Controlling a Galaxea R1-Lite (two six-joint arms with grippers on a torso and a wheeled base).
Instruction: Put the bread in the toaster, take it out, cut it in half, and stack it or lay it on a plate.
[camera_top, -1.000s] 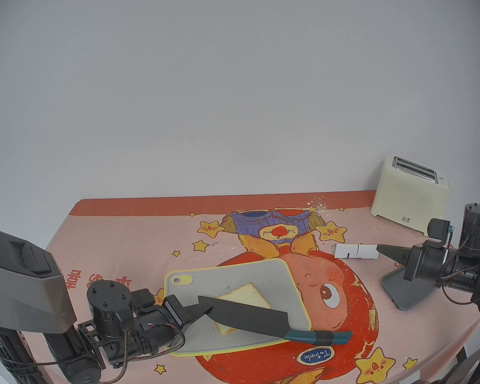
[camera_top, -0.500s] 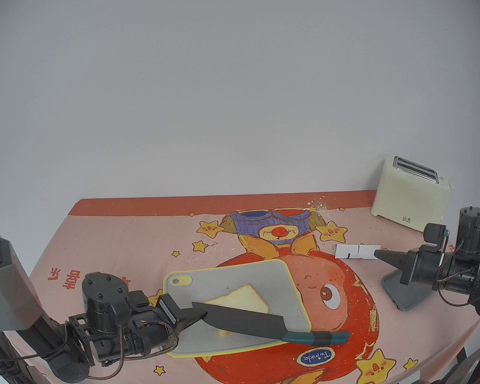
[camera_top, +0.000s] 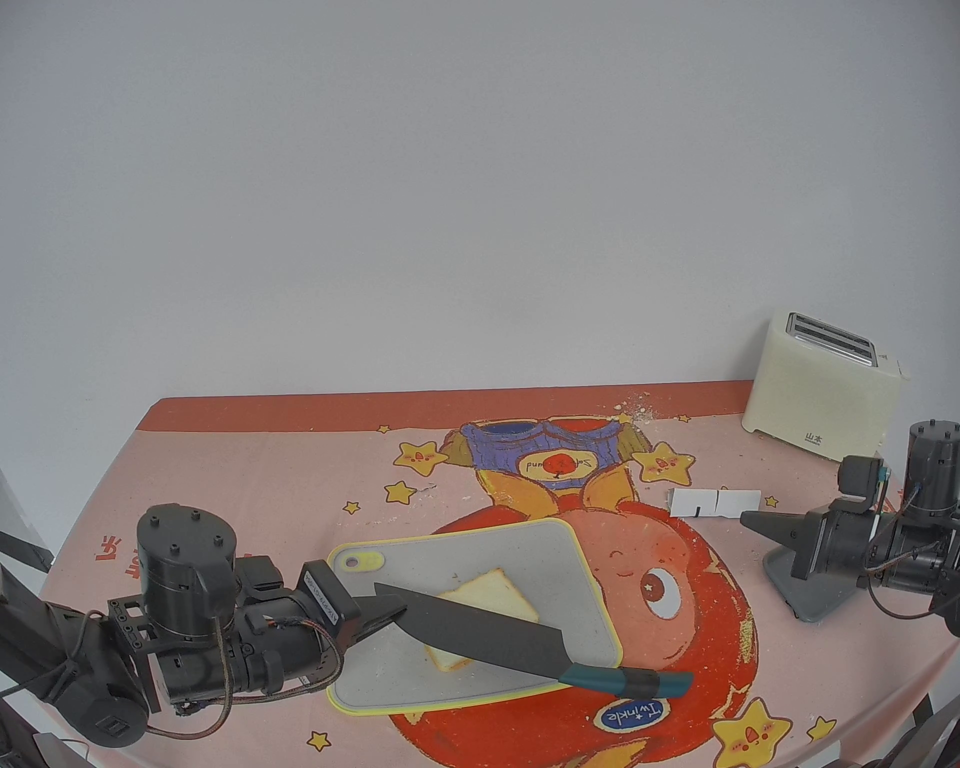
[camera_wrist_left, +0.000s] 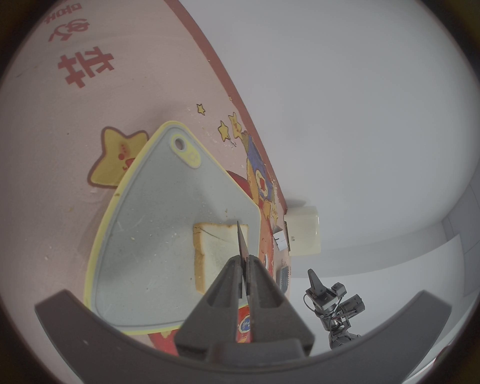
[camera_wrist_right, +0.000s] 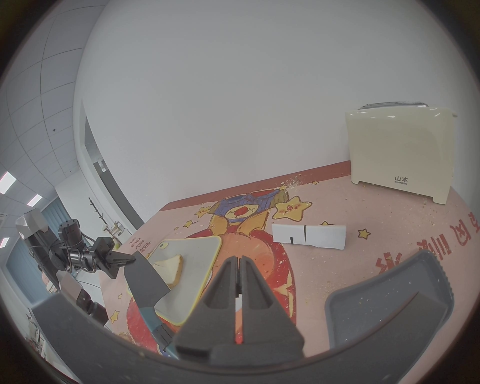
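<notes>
Head view: left pincer (camera_top: 393, 608) clamps knife (camera_top: 480, 635) by its blade, across bread (camera_top: 490, 595) on cutting board (camera_top: 545, 560); right pincer (camera_top: 750, 519) closed empty by grey plate (camera_top: 800, 598).

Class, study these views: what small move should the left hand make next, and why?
Probably lift the knife and offer its handle to the right hand: the left hand is shut on the teal-handled dark knife, whose blade crosses the uncut white bread slice on the grey cutting board, but held by its blade tip, it must first be passed over by the handle to cut.
</notes>
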